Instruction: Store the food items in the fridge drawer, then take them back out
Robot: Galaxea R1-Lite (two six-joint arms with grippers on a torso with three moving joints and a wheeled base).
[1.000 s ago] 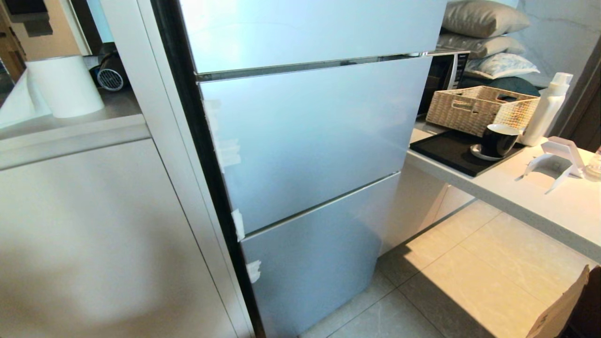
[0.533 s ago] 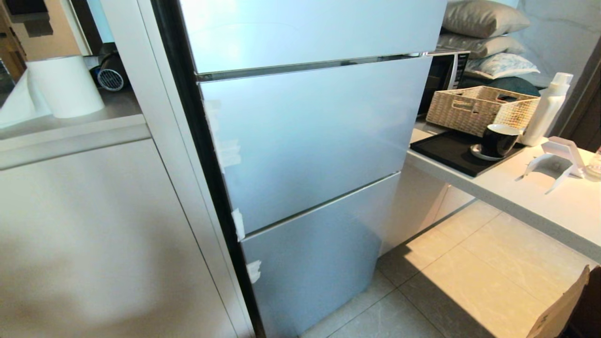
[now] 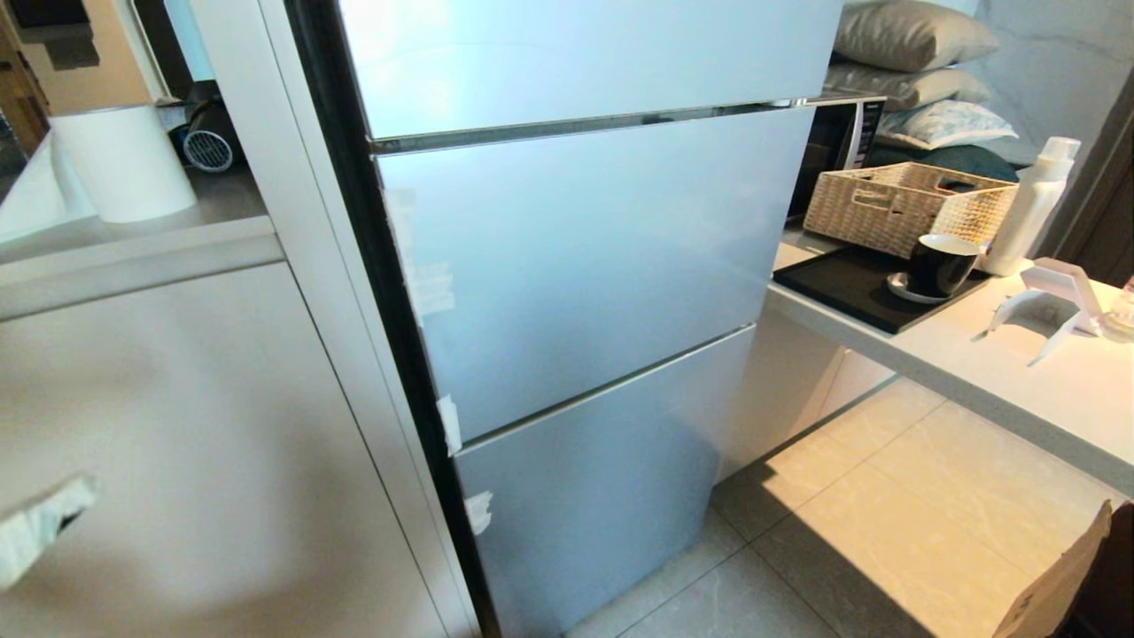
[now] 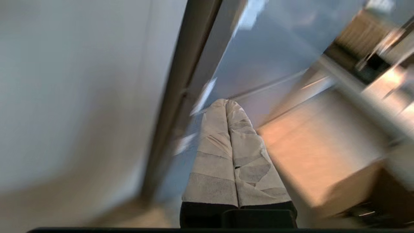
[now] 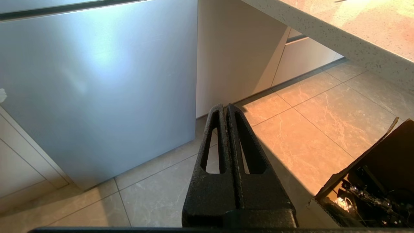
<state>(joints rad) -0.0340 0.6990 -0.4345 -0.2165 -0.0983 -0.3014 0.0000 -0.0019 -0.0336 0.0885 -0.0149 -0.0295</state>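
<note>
A silver fridge (image 3: 576,266) stands shut in front of me, so the fridge drawer is hidden and no food items show in any view. My left gripper (image 3: 40,523) enters the head view at the lower left edge, in front of a white cabinet. In the left wrist view its tape-wrapped fingers (image 4: 226,103) lie pressed together, shut and empty, pointing at the fridge's left edge (image 4: 181,97). My right gripper (image 5: 224,106) is held level, back from the fridge and outside the head view, black fingers shut with nothing in them.
A white cabinet (image 3: 177,425) flanks the fridge on the left. To the right, a counter (image 3: 1019,372) holds a black tray (image 3: 842,283), a dark cup (image 3: 939,261), a wicker basket (image 3: 904,204) and a white bottle (image 3: 1032,208). An open cardboard box (image 5: 375,187) sits on the floor at right.
The left gripper has risen into the head view at the lower left edge. The right arm and the scene are unchanged.
</note>
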